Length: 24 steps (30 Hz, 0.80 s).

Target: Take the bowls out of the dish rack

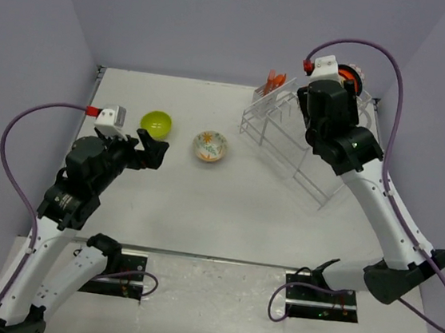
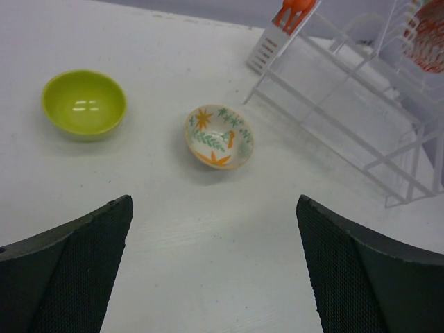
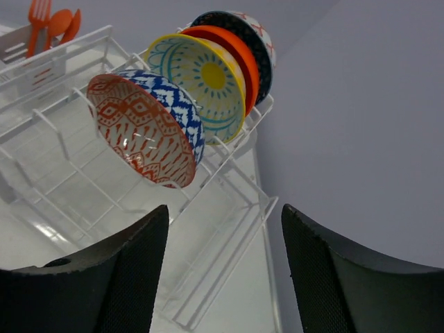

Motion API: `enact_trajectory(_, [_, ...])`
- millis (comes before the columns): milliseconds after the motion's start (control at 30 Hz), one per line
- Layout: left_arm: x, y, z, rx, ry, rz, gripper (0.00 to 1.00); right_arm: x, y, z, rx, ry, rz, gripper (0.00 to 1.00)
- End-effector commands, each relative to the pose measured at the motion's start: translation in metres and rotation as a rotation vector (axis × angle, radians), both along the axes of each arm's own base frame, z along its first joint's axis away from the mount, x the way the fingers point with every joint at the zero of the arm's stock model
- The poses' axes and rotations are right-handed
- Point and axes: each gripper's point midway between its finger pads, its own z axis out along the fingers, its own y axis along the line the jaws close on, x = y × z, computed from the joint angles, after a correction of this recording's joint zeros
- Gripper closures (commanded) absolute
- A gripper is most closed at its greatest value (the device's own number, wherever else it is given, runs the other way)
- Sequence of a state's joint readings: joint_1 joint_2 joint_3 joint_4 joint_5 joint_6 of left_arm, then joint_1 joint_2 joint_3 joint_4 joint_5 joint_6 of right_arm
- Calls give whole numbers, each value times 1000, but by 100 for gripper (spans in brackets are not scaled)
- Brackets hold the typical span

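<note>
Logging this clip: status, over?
Left gripper, right gripper open, empty. Green bowl, floral bowl on table; four bowls in dish rack. Nothing obstructing.

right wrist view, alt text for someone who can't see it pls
A red-patterned bowl leads a row of four standing on edge in the white wire dish rack. The right pincer hangs open in front of them; orange utensils stand at top left.

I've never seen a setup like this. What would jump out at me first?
Most striking is the row of four colourful bowls standing on edge in the white wire dish rack at the far right of the table. Left of it, a lime green bowl and a white floral bowl sit upright on the table. Orange utensils poke up from the rack's corner basket.
</note>
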<state>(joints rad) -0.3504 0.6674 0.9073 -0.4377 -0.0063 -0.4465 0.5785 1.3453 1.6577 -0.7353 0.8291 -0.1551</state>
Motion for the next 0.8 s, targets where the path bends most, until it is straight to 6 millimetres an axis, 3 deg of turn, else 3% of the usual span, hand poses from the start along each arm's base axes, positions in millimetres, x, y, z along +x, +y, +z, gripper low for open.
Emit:
enact_trajectory(0, [-12, 16, -58, 149, 154, 21, 0, 24, -10, 25, -127, -45, -31, 35])
enact_trajectory(67, [-12, 10, -48, 140, 109, -14, 0, 36, -13, 17, -180, -9, -36, 41])
enact_trajectory(133, [-10, 12, -53, 138, 108, 3, 0, 50, -10, 6, -200, 20, -39, 43])
enact_trajectory(400, [-10, 7, -57, 135, 116, -22, 0, 77, -6, -16, -213, 70, -42, 44])
enact_trajectory(667, [-10, 9, -56, 135, 108, -13, 0, 98, -19, -32, -313, 71, -100, 72])
enact_trajectory(767, [-11, 10, -54, 131, 99, -8, 0, 98, -21, -35, -319, 67, -117, 77])
